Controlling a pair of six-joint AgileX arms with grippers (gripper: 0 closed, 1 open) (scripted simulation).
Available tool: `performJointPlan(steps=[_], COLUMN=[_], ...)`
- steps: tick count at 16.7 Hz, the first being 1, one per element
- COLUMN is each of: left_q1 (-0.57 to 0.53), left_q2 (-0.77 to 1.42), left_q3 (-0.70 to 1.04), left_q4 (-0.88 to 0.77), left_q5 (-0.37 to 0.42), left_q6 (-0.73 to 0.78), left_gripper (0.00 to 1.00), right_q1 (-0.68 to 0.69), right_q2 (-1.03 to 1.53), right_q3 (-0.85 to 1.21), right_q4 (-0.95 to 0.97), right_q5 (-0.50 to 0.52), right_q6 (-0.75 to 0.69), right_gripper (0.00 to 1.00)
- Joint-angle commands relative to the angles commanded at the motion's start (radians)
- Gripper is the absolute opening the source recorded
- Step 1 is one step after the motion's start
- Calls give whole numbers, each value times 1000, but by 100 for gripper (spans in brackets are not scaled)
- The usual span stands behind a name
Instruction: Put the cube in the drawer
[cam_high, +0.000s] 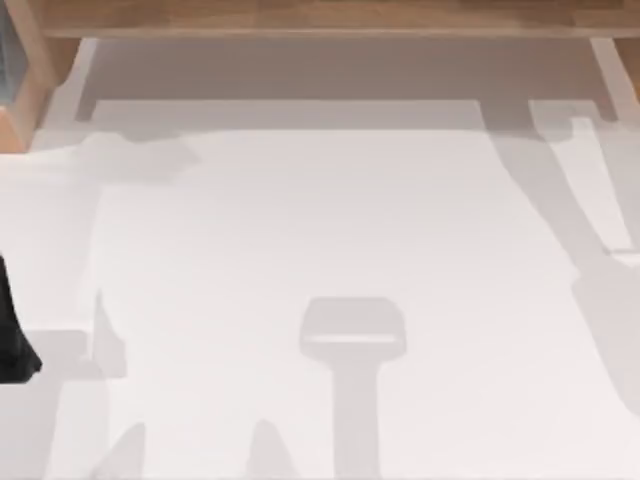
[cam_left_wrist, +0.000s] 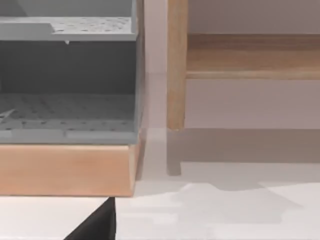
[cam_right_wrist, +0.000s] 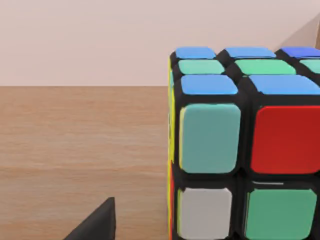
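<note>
One white desk (cam_high: 330, 230) spreads across the top view, crossed by grey shadows, with a pale wooden frame (cam_high: 320, 18) along its far edge. At the desk's far left corner stands one light-wood cabinet (cam_high: 22, 75), of which a corner shows from above. A dark part of the left arm (cam_high: 12, 335) juts in at the left edge of the top view, low over the desk.

The left wrist view faces that cabinet (cam_left_wrist: 67, 167) from close by and level with the desk: inside its wooden base sits one grey drawer (cam_left_wrist: 67, 107) with a dotted floor, and a second grey dotted shelf (cam_left_wrist: 70, 27) lies above it. Beside the cabinet one wooden post (cam_left_wrist: 176, 65) stands upright, joined to a horizontal wooden rail (cam_left_wrist: 252, 55). One dark fingertip of the left end effector (cam_left_wrist: 97, 222) pokes in at the picture's edge; whether that end effector is wide or narrow I cannot tell.

The right wrist view shows one multicoloured puzzle cube (cam_right_wrist: 240, 150) with black edges, its stickers blue, green, teal, red, white and yellow, resting on a brown wooden surface (cam_right_wrist: 75, 145) before a pale wall. The cube is very near the camera. One dark fingertip of the right end effector (cam_right_wrist: 97, 222) shows just beside the cube, apart from it; its spread cannot be told.
</note>
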Motion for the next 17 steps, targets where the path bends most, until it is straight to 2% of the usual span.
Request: performJointPlan(steps=[4, 8, 17], left_q1=[0, 0, 0], left_q2=[0, 0, 0], left_q3=[0, 0, 0], left_q4=[0, 0, 0], left_q5=[0, 0, 0], left_q6=[0, 0, 0], left_gripper=[100, 100, 100], right_q1=[-19, -21, -21], right_q2=[97, 105, 105], right_q3=[118, 127, 127], right_q4=[-20, -22, -22], right_q5=[-18, -19, -19], right_q6=[0, 0, 0], right_gripper=[100, 100, 32])
